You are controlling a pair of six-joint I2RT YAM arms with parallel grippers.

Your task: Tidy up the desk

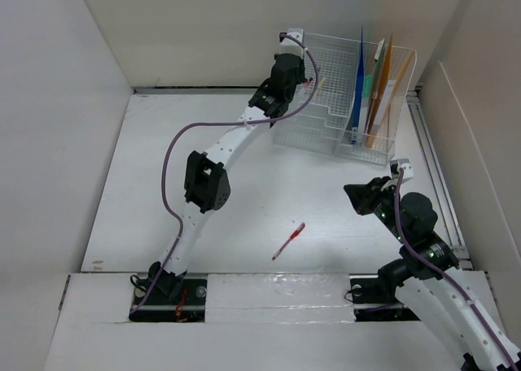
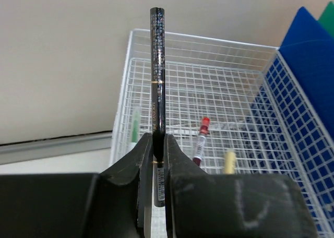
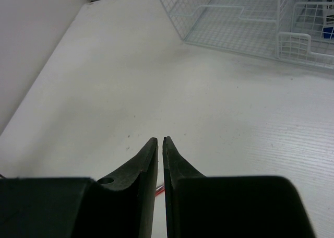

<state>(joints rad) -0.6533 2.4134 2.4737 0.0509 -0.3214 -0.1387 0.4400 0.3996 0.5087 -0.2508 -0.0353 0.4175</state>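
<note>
Desk (image 1: 146,159) tidying: left gripper (image 2: 158,140) pinches a black pen (image 2: 157,66) over the wire basket (image 2: 209,39); lower it past the rim before releasing. Right gripper (image 3: 160,140) pressed together, empty.

— Where did the organizer (image 1: 326,119) stand?
— At the desk's (image 1: 163,184) far edge, right of centre, with folders (image 1: 376,86) in its right section.
— And the pens?
— A loose pen (image 1: 289,241) lay near the front, between the arm bases. The left gripper (image 2: 158,144), above the organizer's left tray, pinched a second pen (image 2: 157,66).
</note>
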